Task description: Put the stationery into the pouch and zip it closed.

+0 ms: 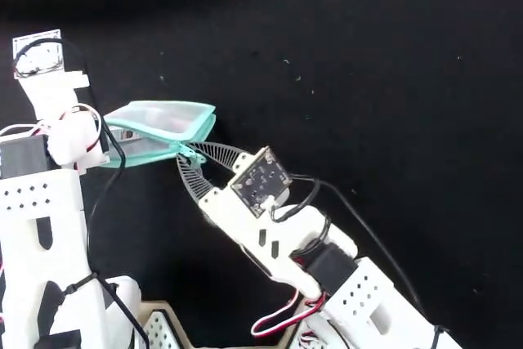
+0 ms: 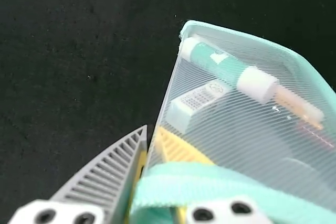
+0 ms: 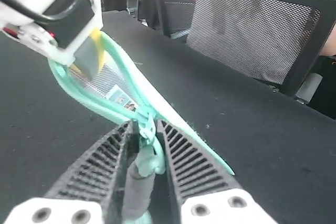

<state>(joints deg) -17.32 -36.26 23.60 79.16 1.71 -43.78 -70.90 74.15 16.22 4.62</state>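
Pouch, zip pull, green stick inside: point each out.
pouch (image 1: 167, 120), high view, its mesh side.
zip pull (image 3: 150, 156), right wrist view, middle of the teal tab.
green stick (image 2: 223, 65), left wrist view, its green barrel.

Pouch (image 2: 236, 129): see-through ribbed plastic, slightly glossy; teal woven cloth edging.
Zip pull (image 3: 149, 156) between the right claw's (image 3: 144, 125) fingers (image 3: 100, 166): teal, cloth-like.
Fingers: grey ribbed plastic, matt.
Table (image 1: 368, 79) beneath the claw: black matt cloth, speckled with lint.

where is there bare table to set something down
Free: the black table beyond and right of the pouch, up to the far edge. Crowded: near left, where the left gripper and right gripper both hold the pouch.
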